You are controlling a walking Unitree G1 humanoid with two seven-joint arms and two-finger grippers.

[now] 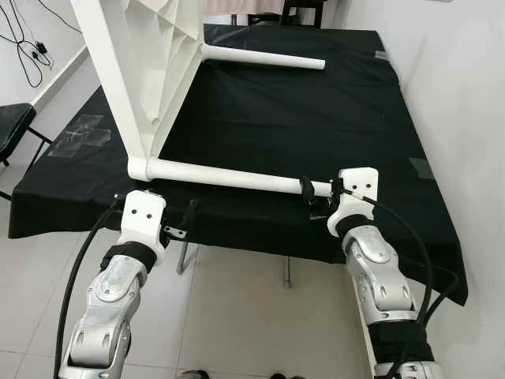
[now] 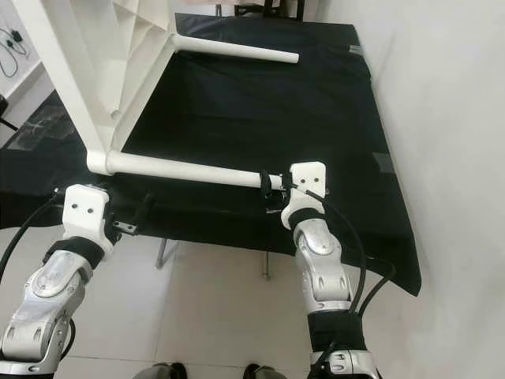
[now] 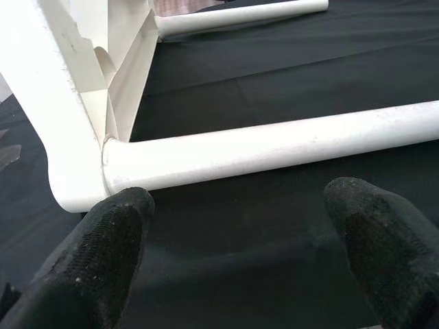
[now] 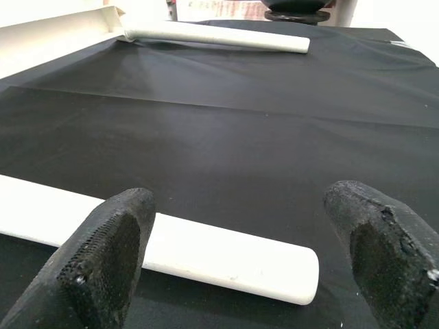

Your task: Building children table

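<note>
Lying tipped on its side on a black-draped surface (image 1: 371, 118): one white plastic children's table (image 1: 134, 71), its top standing on edge at the left, two round white legs running out level to the right.

Item, left: black chair seat (image 1: 12, 126) beside the surface, above pale floor tiles (image 1: 229, 316), with black cables (image 1: 28, 47) hanging on the wall behind it.

Item, left gripper (image 1: 183, 223): held at the near edge of the surface, just short of the corner where the near leg (image 1: 229, 177) joins the tabletop. Both black fingers (image 3: 96, 260) stand well apart in the left wrist view, holding nothing, with the leg lying across beyond their tips.

Item, far leg (image 1: 264, 57): fixed at the upper corner of the tabletop, free end pointing right, above the cloth.

Item, right gripper (image 1: 319, 189): at the free end of the near leg. From the head views its fingers sit on either side of the leg tip; from the right wrist view the fingers (image 4: 103, 253) are spread wide, the leg's rounded end lying between and just beyond them, not clamped.

Item, right: white wall (image 1: 458, 95) along the edge of the surface.
</note>
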